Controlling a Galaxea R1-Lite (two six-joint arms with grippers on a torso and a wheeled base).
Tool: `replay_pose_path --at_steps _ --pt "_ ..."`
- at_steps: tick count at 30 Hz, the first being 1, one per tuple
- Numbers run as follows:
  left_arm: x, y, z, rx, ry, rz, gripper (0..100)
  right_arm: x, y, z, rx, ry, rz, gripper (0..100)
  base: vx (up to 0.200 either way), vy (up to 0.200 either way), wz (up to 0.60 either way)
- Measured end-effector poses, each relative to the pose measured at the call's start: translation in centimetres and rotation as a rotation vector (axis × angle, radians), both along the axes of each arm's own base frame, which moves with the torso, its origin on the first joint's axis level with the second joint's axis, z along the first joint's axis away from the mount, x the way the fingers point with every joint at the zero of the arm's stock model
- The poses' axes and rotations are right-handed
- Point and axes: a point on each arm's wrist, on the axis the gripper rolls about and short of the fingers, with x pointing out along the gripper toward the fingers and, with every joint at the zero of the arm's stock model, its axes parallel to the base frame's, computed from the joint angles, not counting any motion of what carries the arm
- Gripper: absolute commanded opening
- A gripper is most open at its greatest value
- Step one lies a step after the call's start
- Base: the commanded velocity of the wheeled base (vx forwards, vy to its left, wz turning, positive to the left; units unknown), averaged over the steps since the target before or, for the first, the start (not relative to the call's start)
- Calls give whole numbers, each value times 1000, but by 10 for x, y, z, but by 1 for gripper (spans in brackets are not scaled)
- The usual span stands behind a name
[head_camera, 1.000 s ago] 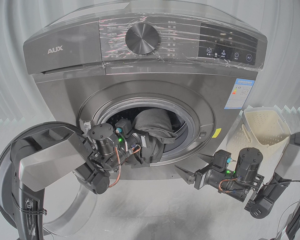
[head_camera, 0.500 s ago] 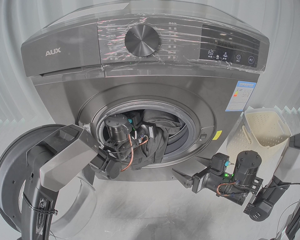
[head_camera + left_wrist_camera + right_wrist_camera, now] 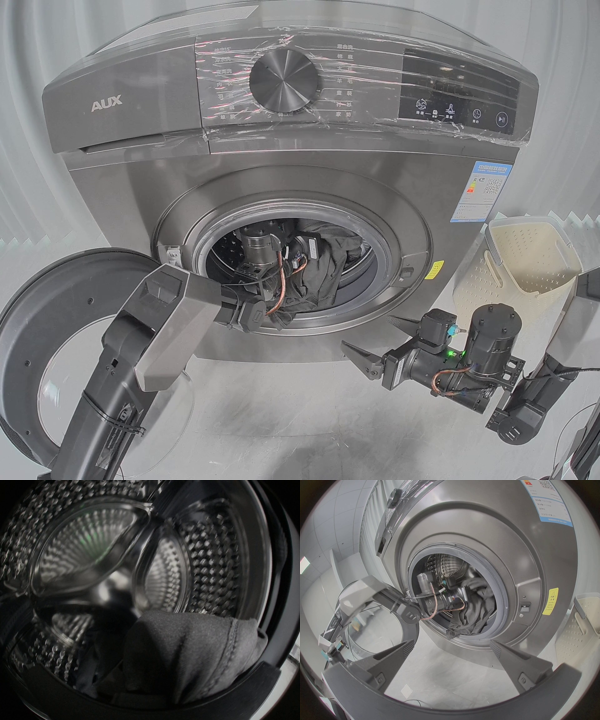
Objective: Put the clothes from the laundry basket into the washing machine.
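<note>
- Washing machine: grey front loader, door swung wide open on the robot's left.
- Control panel and dial sit under wrinkled plastic film.
- Blue label on the front panel at upper right of the opening, yellow sticker lower down beside the latch.
- Left arm goes in through the door opening, with the wrist past the gasket.
- Left gripper: inside the opening, up against the cloth. Nearly closed, most likely gripping the cloth.
- Dark garment: bunched in the mouth of the drum, on the right side of the left wrist. The lower folds hang down onto the bottom of the gasket, not over the outer front.
- Left wrist view: a grey fold with a stitched seam lies close to the camera against the rim. The perforated steel drum is behind it, with more dark cloth low inside.
- Right gripper: fingers spread wide, holding nothing. It hangs low in front of the machine, below and right of the opening, pointing toward it, well apart from the garment.
- Laundry basket: cream, perforated, standing upright by the machine's right side with its open top facing the head camera, just behind the right arm.
</note>
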Motion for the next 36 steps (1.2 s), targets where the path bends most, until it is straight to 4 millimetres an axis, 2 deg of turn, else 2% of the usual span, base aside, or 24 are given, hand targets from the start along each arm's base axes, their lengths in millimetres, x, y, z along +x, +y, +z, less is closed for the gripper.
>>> replay_pose_path --at_steps 5,6,10,16,21,26,31,36 --pt "13 8 -19 0 25 77 0 0 0 -1 -3 4 2 100 0 0 0" --pt "14 10 -21 -3 27 82 100 -1 0 -2 -3 6 2 100 0 0 0" --pt "15 12 -17 -22 33 91 100 -1 1 -2 -5 9 6 100 0 0 0" --pt "10 13 1 -64 73 96 100 -3 1 -4 -9 15 8 100 0 0 0" --pt "-6 17 0 -5 254 93 100 -3 1 -4 -9 18 8 100 0 0 0" --pt "-36 24 -1 67 450 61 100 -3 1 -5 -11 21 9 100 0 0 0" --pt "-55 21 8 95 484 21 100 -4 1 -6 -12 23 9 100 0 0 0" --pt "-57 14 -7 128 492 2 100 -4 1 -6 -13 24 11 100 0 0 0"
